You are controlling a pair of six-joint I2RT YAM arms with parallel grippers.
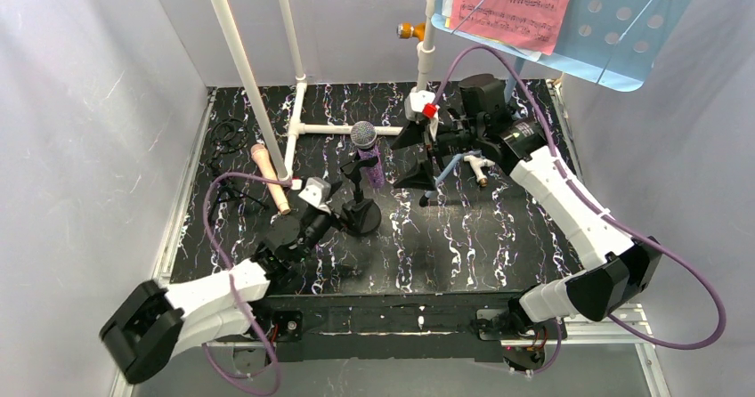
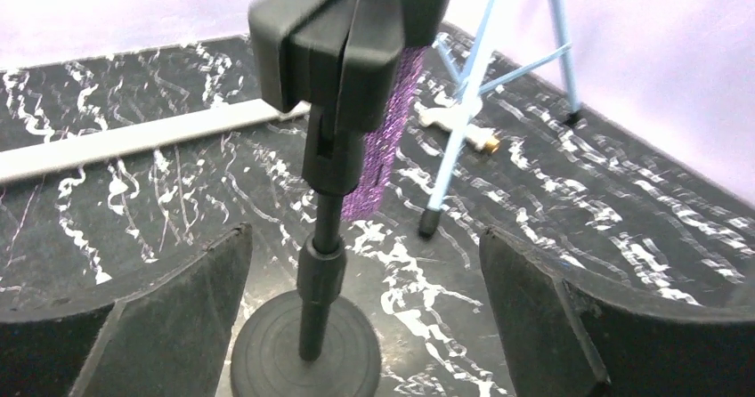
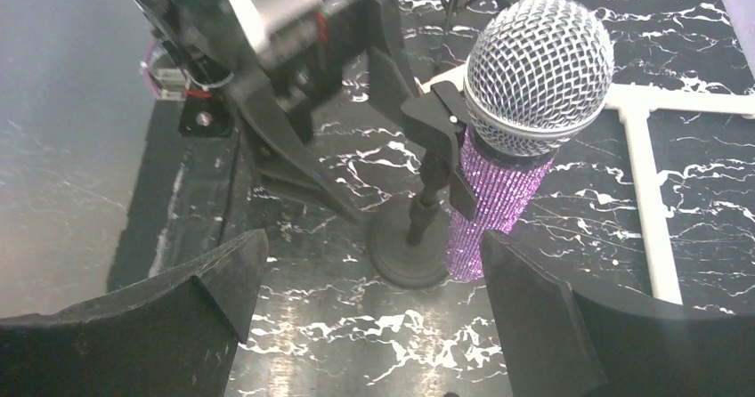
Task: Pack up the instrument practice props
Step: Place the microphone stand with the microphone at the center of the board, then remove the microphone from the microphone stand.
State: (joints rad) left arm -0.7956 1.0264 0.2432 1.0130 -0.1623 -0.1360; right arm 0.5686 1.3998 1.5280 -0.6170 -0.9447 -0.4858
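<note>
The glittery purple microphone (image 1: 369, 157) with a grey mesh head (image 3: 539, 63) stands clipped in a black round-base mount (image 1: 361, 216) at mid-table. My left gripper (image 2: 365, 312) is open around the mount's pole (image 2: 320, 263), which stands nearer the left finger without touching it. My right gripper (image 3: 369, 299) is open and empty, just right of the microphone and facing it. A pink microphone (image 1: 270, 179) lies at the left. The light-blue music rack (image 1: 628, 32) carries a pink sheet-music page (image 1: 512, 5) at the upper right.
A white pipe frame (image 1: 298, 130) rises at the back left, with a bar along the mat. Thin black tripod legs (image 1: 229, 134) lie by the left edge. The rack's light-blue legs (image 2: 467, 103) stand to the right of the mount. Grey walls close in both sides.
</note>
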